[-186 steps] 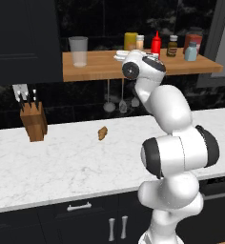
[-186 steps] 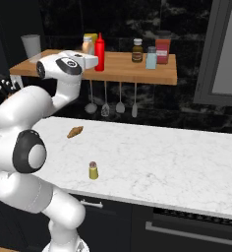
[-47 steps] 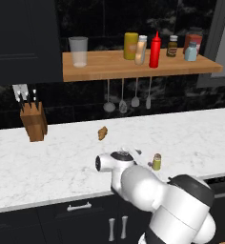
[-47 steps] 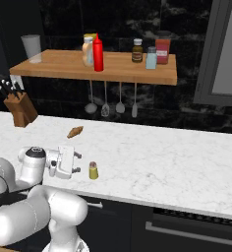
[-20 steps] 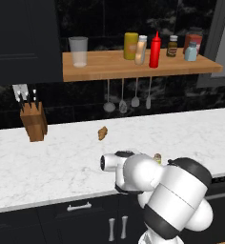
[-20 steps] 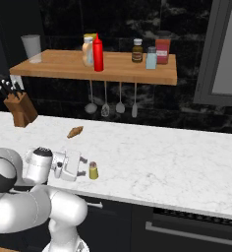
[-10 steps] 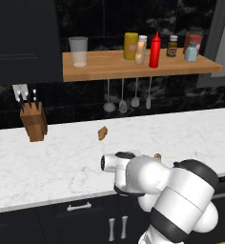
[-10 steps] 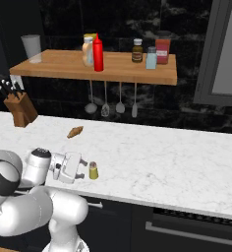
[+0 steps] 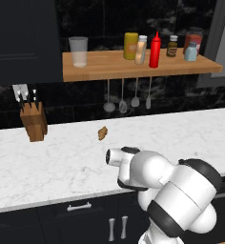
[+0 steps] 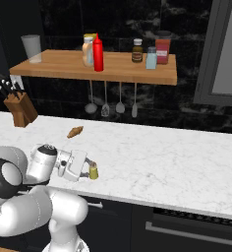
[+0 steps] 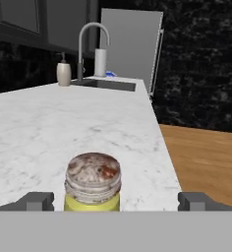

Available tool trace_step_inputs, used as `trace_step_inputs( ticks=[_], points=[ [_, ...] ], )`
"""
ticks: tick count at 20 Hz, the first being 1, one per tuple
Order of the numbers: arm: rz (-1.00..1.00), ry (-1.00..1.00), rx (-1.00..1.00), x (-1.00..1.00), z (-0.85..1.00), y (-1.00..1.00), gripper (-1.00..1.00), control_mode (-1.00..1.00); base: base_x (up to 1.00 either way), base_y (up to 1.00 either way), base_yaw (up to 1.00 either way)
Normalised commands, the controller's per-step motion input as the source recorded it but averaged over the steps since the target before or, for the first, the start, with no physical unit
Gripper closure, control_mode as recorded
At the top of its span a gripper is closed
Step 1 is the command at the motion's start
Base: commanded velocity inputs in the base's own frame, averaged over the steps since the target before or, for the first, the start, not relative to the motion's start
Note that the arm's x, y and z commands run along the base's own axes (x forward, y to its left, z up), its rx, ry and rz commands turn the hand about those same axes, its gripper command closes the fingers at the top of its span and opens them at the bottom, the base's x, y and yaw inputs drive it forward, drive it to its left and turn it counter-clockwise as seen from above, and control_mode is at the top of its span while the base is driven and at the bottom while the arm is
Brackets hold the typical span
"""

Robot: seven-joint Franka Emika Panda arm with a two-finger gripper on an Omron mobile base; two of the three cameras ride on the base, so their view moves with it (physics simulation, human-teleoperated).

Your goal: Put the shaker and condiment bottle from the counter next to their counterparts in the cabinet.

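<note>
The shaker (image 10: 94, 173), a small olive-yellow cylinder with a grey cap, stands upright on the white marble counter (image 10: 157, 167) near its front edge. My gripper (image 10: 90, 167) lies low and level beside it, open. In the hand view the shaker (image 11: 92, 186) stands between the two spread fingertips (image 11: 39, 201), untouched. The peach-tan condiment bottle (image 9: 141, 50) stands on the cabinet (image 9: 133, 66) between the yellow container (image 9: 130, 46) and the red squeeze bottle (image 9: 155, 50). The pale-blue shaker (image 10: 151, 58) is further right on that shelf.
A knife block (image 9: 32, 124) stands at the counter's left and a small brown pastry (image 9: 102, 133) lies mid-counter. Utensils (image 9: 128, 97) hang under the shelf. A glass (image 9: 78, 51), a dark-brown bottle (image 9: 172, 46) and a red container (image 9: 194, 38) share the shelf. A faucet (image 11: 91, 44) rises far along the counter.
The hand has crept a little further toward the shaker, which now sits between the fingertips. The jaws have stayed open and the shaker has not moved.
</note>
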Motion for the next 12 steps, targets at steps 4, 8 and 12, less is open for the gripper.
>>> trace_step_inputs(
  ticks=[4,8,12],
  points=[
    [0.00,0.00,0.04,0.00,0.00,-0.37,-1.00,-1.00,0.00,0.00,0.00],
    [0.00,0.04,0.01,0.00,-0.09,-0.23,1.00,-1.00,0.00,0.00,0.00],
    [0.00,0.15,0.00,0.06,-0.18,0.00,1.00,-1.00,0.00,0.00,0.00]
  ],
)
